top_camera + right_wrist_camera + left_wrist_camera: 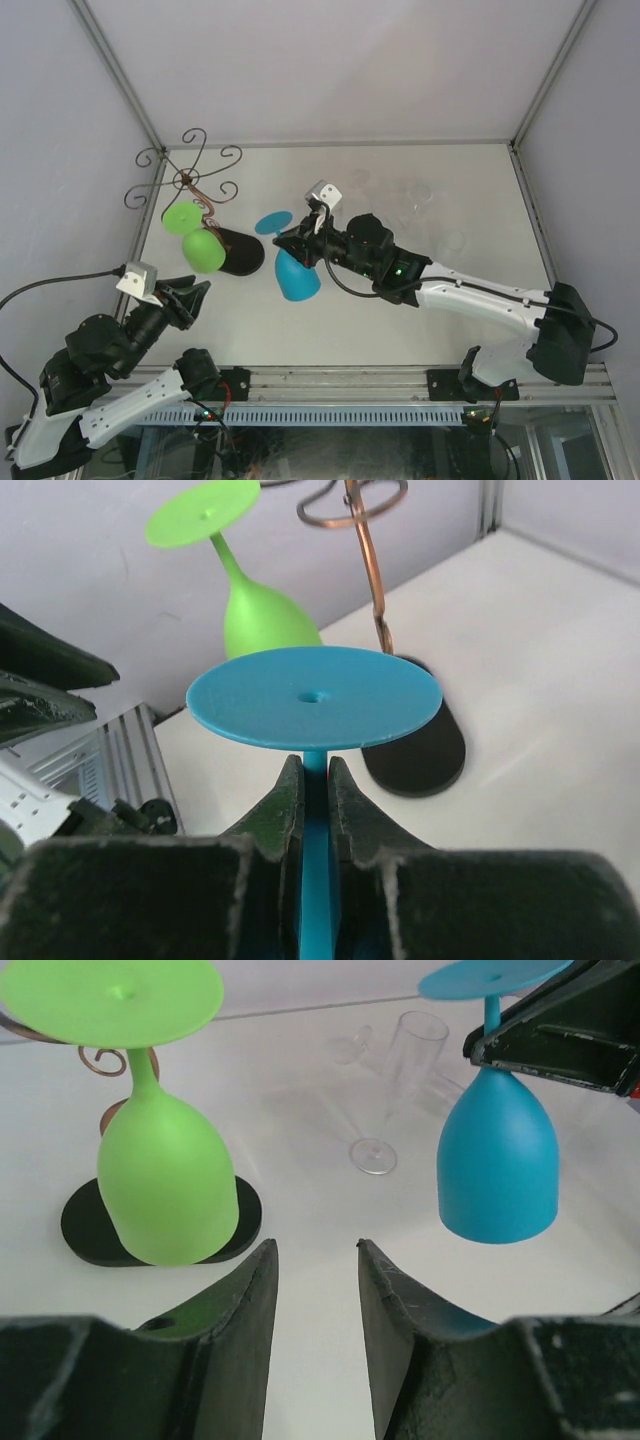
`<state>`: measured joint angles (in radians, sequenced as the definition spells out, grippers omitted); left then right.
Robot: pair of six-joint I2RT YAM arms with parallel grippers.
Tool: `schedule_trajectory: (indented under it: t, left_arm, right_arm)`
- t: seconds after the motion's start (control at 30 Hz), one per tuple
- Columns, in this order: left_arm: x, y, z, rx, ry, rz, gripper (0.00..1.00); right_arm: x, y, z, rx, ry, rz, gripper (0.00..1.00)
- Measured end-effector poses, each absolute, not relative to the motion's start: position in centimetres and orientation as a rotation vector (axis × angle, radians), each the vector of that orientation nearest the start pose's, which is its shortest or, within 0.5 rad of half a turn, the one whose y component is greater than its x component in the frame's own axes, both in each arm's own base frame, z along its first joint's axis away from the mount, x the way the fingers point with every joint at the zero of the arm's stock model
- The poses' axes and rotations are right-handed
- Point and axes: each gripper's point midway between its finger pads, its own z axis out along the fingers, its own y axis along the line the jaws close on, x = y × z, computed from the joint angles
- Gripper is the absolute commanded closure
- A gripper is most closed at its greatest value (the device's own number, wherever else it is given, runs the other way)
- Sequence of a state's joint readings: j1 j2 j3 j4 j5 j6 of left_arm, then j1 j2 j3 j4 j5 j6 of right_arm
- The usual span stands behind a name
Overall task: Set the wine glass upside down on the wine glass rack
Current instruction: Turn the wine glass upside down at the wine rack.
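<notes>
The right tool (315, 780) is clamped on the stem of the blue wine glass (315, 698), its two fingers pinching just under the foot with almost no gap between them. The glass is inverted, with the flat foot on top and the bowl hanging below, and the left wrist view shows the bowl held clear of the counter (400, 330).

It hangs just to the right of the wine glass rack (190, 180), near the rack's black base (240, 250) but not touching it. The rack stands at the far left of the counter. A green wine glass (203, 250) is upside down on it, foot up at one of the scroll arms; the other arms look free.

The left tool (315, 1260) is raised at the near left, its jaws apart and holding nothing, facing the rack. Some clear glasses (390, 1090) are at the far right, too faint to read well.

My judgement is that grasping, lifting and turning over are done. What is left is to carry the blue glass to a free arm, slide the stem in so the foot catches, and let go.
</notes>
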<state>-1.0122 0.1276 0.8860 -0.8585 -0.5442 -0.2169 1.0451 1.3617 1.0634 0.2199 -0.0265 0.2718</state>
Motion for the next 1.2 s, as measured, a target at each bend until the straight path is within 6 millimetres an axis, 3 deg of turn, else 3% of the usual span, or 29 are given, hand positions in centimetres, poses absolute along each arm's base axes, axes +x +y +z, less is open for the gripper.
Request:
schedule_trajectory:
  t: [0.13, 0.4, 0.77, 1.2]
  left_arm:
    - [13.5, -5.0, 29.0, 0.201, 1.682, -0.460, 0.62]
    - [13.7, -4.1, 29.0, 0.107, 1.683, -0.463, 0.62]
    - [14.5, -4.1, 28.1, 0.084, 1.718, -0.400, 0.64]
    - [14.9, -4.4, 27.4, 0.093, 1.745, -0.359, 0.64]
  right_arm:
    - [23.1, 41.9, 30.7, -0.691, 1.505, 0.990, 1.00]
    - [26.1, 43.7, 30.7, -0.710, 1.343, 0.908, 1.00]
    - [30.1, 44.0, 30.5, -0.666, 1.257, 0.837, 1.00]
    - [32.6, 45.6, 34.1, -0.610, 1.165, 0.845, 1.00]
